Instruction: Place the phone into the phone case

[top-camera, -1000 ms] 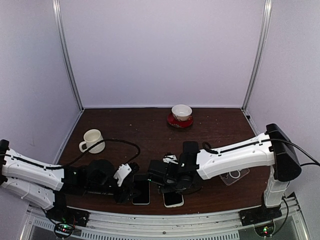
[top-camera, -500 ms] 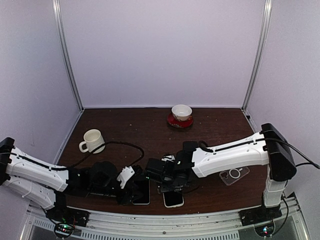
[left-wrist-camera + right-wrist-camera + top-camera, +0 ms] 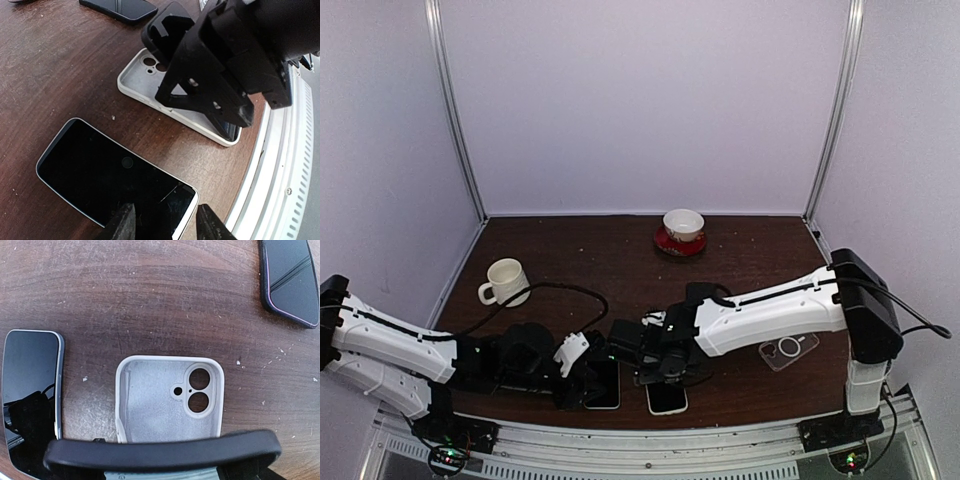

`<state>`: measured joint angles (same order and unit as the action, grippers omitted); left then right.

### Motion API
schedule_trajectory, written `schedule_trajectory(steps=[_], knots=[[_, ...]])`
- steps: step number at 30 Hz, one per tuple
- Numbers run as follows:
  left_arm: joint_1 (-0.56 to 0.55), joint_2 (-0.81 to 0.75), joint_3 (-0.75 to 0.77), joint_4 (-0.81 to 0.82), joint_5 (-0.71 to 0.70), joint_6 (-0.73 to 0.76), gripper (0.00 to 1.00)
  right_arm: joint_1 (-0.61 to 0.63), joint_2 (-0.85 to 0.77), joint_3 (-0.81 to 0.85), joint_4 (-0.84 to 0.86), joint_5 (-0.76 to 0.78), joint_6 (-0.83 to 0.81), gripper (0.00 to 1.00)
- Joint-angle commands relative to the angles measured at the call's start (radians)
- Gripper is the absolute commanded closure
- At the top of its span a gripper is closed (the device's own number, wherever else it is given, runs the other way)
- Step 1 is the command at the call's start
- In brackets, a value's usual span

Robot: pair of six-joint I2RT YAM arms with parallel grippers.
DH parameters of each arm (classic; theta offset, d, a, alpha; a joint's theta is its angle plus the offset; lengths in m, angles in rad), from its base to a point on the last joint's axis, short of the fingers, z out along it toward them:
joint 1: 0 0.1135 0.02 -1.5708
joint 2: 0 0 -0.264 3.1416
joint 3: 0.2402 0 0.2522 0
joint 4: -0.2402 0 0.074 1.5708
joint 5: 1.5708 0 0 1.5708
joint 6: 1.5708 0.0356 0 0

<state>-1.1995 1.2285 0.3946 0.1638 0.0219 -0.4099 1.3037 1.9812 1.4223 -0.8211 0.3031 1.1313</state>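
The phone (image 3: 115,180) lies flat and screen-up near the table's front edge, black glass with a pale rim (image 3: 602,385). My left gripper (image 3: 165,225) is open and straddles its near corner, one fingertip over the screen and the other just off the rim. Right of the phone lies the white phone case (image 3: 160,400), open side up with a dark glossy piece in its near end, camera holes showing (image 3: 666,398). My right gripper (image 3: 655,358) hovers over the case's near end. A black case-like piece (image 3: 162,455) spans its jaws and hides the fingertips.
Another dark phone (image 3: 290,282) lies further back on the table. A clear case (image 3: 788,350) sits at the right, a white mug (image 3: 506,281) at the left, and a bowl on a red saucer (image 3: 682,230) at the back. The metal front rail (image 3: 280,165) runs close by.
My left jaws have narrowed slightly and the gripper has edged right onto the phone's end. The right arm has shifted a little to the left over the white case.
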Motion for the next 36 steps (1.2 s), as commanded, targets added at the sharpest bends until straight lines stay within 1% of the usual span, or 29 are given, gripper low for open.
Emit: schedule_trajectory(steps=[1,6,15,18,19,21,23,26,29,31,32,33,34,35,36], knots=[[-0.006,-0.007,-0.001,0.030,-0.007,0.013,0.55,-0.010,0.081,-0.022,-0.039,0.024,0.000,0.31],[-0.006,-0.008,0.004,0.014,-0.046,0.014,0.55,-0.014,0.091,-0.039,-0.018,0.025,0.014,0.22],[-0.006,-0.021,0.012,-0.010,-0.058,0.031,0.55,-0.028,0.102,-0.019,-0.008,0.020,-0.010,0.14],[-0.005,-0.018,0.013,-0.013,-0.060,0.036,0.55,-0.029,0.090,0.014,-0.039,0.022,-0.031,0.08],[-0.005,-0.013,0.015,-0.013,-0.058,0.039,0.55,-0.029,0.079,0.026,-0.050,0.024,-0.046,0.02],[-0.006,-0.005,0.028,-0.025,-0.054,0.044,0.54,-0.030,0.050,0.056,-0.072,0.031,-0.079,0.01],[-0.006,0.000,0.056,-0.052,-0.047,0.045,0.50,-0.031,0.004,0.069,-0.077,0.020,-0.124,0.01],[-0.005,0.004,0.126,-0.126,-0.037,0.022,0.44,-0.051,-0.083,0.038,-0.033,-0.068,-0.228,0.00],[-0.005,0.033,0.203,-0.157,-0.063,-0.036,0.35,-0.076,-0.169,-0.023,-0.023,-0.132,-0.261,0.01],[0.007,0.099,0.262,-0.191,-0.050,-0.062,0.33,-0.107,-0.217,-0.095,0.008,-0.152,-0.263,0.00],[0.027,0.146,0.299,-0.202,-0.030,-0.075,0.34,-0.128,-0.241,-0.137,0.042,-0.171,-0.260,0.02],[0.053,0.195,0.343,-0.220,0.007,-0.095,0.37,-0.153,-0.260,-0.183,0.082,-0.200,-0.258,0.06],[0.085,0.246,0.382,-0.238,0.048,-0.120,0.44,-0.176,-0.283,-0.226,0.142,-0.236,-0.259,0.12],[0.120,0.287,0.409,-0.244,0.095,-0.153,0.54,-0.200,-0.302,-0.283,0.207,-0.274,-0.263,0.18],[0.158,0.328,0.425,-0.230,0.149,-0.187,0.61,-0.221,-0.318,-0.323,0.265,-0.296,-0.269,0.24]])
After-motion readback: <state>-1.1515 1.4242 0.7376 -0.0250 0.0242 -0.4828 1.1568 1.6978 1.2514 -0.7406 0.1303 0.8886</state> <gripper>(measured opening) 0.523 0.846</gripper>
